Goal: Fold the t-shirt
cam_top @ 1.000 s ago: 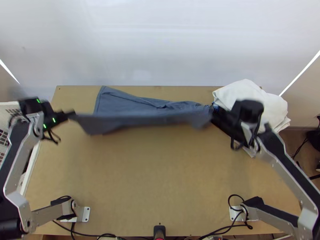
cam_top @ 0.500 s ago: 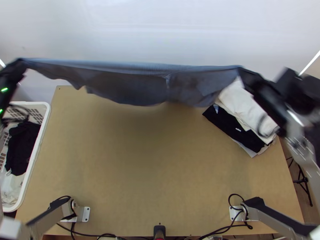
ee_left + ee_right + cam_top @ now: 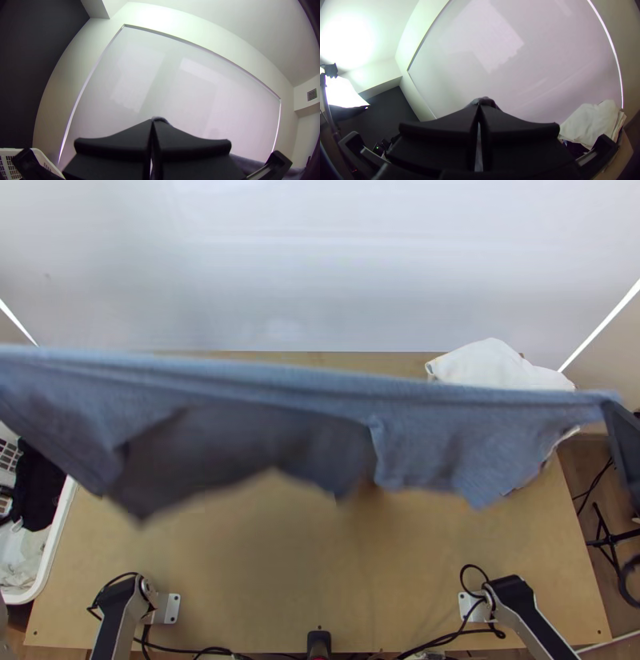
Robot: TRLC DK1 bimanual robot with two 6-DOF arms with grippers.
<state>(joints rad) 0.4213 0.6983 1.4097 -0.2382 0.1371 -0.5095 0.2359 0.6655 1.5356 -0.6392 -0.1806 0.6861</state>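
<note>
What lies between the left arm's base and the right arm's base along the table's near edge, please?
The top view shows black cables and, near the middle, a small black object.

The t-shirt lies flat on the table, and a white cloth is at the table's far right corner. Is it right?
The t-shirt does not lie on the table: the top view shows it stretched in the air above. The white cloth is indeed at that corner.

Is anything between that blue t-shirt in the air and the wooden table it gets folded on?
Partly: from above, the t-shirt overlaps a white cloth pile on the right of the table. Nothing else visible stands between.
</note>
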